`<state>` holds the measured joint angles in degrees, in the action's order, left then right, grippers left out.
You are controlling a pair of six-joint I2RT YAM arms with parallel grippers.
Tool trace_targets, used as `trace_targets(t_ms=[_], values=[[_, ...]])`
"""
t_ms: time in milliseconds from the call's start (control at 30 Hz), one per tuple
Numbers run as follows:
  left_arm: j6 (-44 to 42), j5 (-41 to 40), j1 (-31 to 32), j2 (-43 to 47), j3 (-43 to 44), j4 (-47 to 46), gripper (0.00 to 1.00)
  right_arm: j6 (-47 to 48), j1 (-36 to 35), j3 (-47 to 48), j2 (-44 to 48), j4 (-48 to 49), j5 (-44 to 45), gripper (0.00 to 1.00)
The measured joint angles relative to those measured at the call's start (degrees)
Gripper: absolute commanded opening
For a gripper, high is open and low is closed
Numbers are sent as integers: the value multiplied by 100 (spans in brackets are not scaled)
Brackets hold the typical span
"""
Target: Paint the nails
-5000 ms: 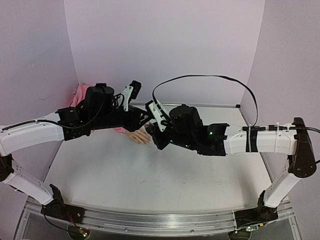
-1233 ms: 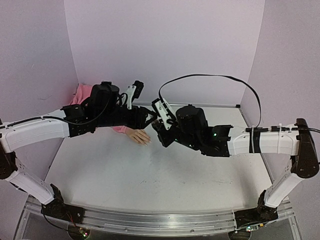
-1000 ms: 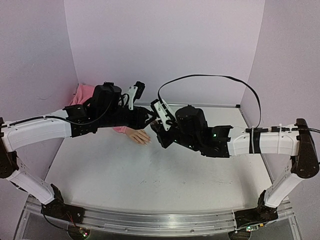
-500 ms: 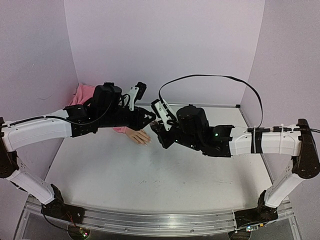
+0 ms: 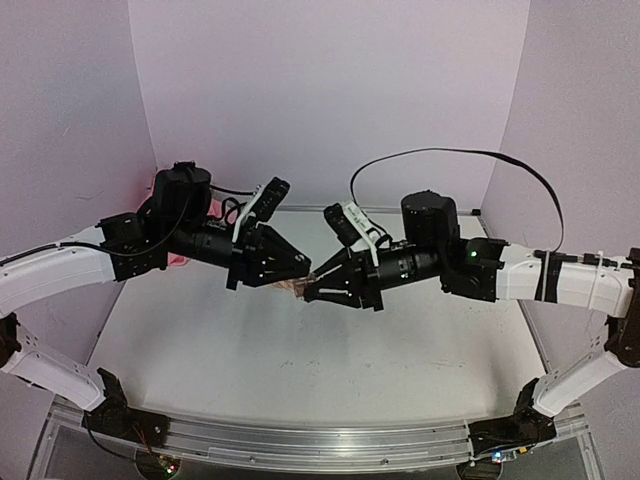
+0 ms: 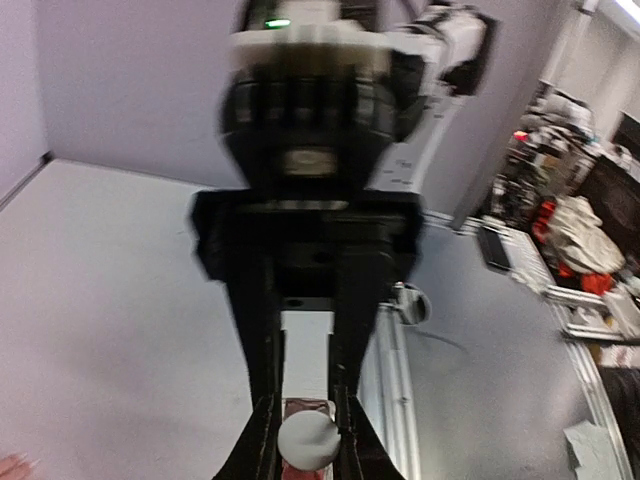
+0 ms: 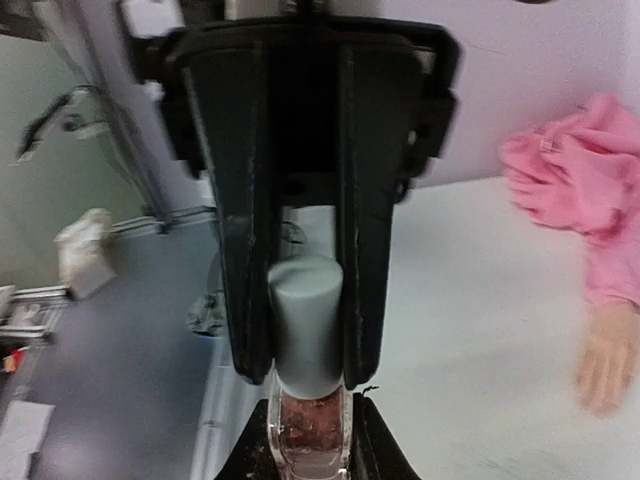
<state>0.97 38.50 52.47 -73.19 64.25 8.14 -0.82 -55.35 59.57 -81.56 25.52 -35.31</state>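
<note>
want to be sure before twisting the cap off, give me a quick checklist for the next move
1. Right jaws shut on bottle: ok.
2. Left jaws shut on cap: ok.
3. The two arms in line, tip to tip: ok.
4. Bottle held above the table: ok.
5. Hand lying out to the side, free of both arms: ok.
6. Nails bare or painted: cannot tell, too blurred.

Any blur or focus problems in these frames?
Top view: fairly sharp, evenly lit. Left wrist: right arm smeared, cap soft. Right wrist: cap and bottle fairly crisp; mannequin hand and sleeve blurred.
</note>
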Motion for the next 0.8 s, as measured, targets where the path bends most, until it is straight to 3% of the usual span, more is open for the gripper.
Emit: trace_targets(t_ms=[100,233,300,367,467,600,800], values=[[-280,1178,107,122,0,-146,4,-256,7,4,24,282,-1519,0],[-507,2061,284,96,22,-409,5,-581,-107,20,24,503,-2406,0],[-557,2214,293,50,57,-511,15,-682,-101,28,22,581,-2524,0],[-562,2247,262,11,101,-529,34,-719,-61,28,22,623,-2538,0],[-503,2284,76,13,109,-391,55,-671,85,26,52,763,-2614,0],[-229,1541,-308,125,-17,-258,78,-527,315,-120,299,872,-2037,0],[345,-411,-505,741,-566,-59,96,-205,367,-306,389,592,422,0]])
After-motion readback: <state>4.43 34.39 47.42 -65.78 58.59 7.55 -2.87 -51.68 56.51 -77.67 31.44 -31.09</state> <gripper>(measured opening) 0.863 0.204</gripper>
